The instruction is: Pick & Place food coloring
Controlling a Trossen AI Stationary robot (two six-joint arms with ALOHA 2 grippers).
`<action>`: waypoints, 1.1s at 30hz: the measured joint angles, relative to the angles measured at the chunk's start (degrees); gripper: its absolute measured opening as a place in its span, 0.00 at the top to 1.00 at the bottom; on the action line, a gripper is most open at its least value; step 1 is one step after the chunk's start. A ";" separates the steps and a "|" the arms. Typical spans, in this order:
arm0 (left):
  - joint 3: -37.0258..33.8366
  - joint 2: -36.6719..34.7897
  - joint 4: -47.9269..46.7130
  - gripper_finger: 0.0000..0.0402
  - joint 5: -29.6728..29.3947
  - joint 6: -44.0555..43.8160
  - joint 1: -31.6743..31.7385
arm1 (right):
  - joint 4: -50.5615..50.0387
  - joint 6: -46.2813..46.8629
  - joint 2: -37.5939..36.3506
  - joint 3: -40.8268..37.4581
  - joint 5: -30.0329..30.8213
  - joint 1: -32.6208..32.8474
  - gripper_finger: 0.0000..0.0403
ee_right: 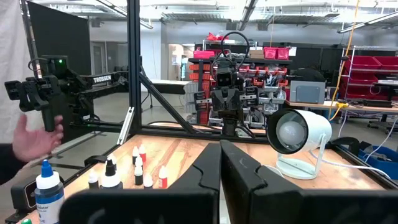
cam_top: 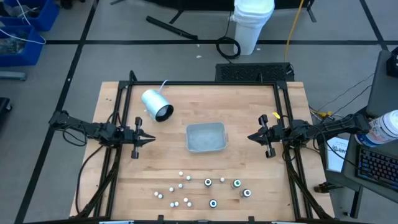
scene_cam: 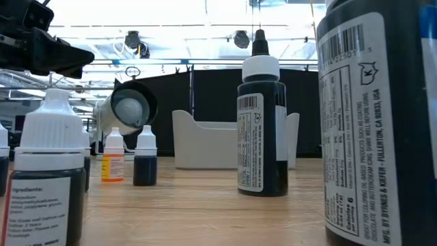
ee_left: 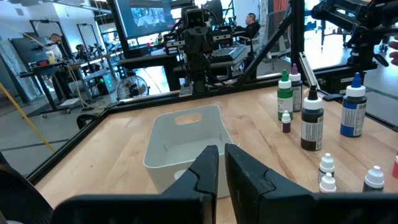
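A busy workshop is stretching out beyond my wooden counter (cam_top: 249,180), with racks, screens and a person's hand (ee_right: 31,140) showing off to one side. I am waiting with both arms drawn back: my left tool (cam_top: 148,139) is hovering with its fingers nearly together and gripping nothing, and my right tool (cam_top: 252,137) is sitting fully closed and empty, the two pointing at each other across the counter. The grey tray (cam_top: 206,137) is lying right between them, and nothing is showing inside it, so I am judging the job as not yet begun. The food coloring bottles (cam_top: 208,182) are all standing scattered well off to the side of both tools, toward the counter's near edge, some small and white-capped, some dark and round. Every one of them is left to carry over. The white lamp (cam_top: 156,105) with its cord is lying near my left tool, on the far side from the bottles, so nothing is blocking my reach.
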 joint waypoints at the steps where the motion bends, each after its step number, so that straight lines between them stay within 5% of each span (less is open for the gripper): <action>1: 0.00 0.00 0.00 0.91 0.00 0.00 0.01 | -0.01 0.00 0.01 0.00 0.00 0.01 1.00; 20: 0.01 0.00 7.19 0.91 -0.65 -8.37 0.01 | 3.01 -1.00 0.01 -0.01 0.04 0.01 1.00; 27: 0.01 0.02 5.08 0.91 -13.60 -2.42 0.01 | 3.85 -8.93 0.02 -0.01 0.24 0.02 1.00; 33: 0.01 0.02 4.97 0.91 -16.51 1.45 0.01 | 3.30 -8.98 0.60 -0.02 0.24 0.02 1.00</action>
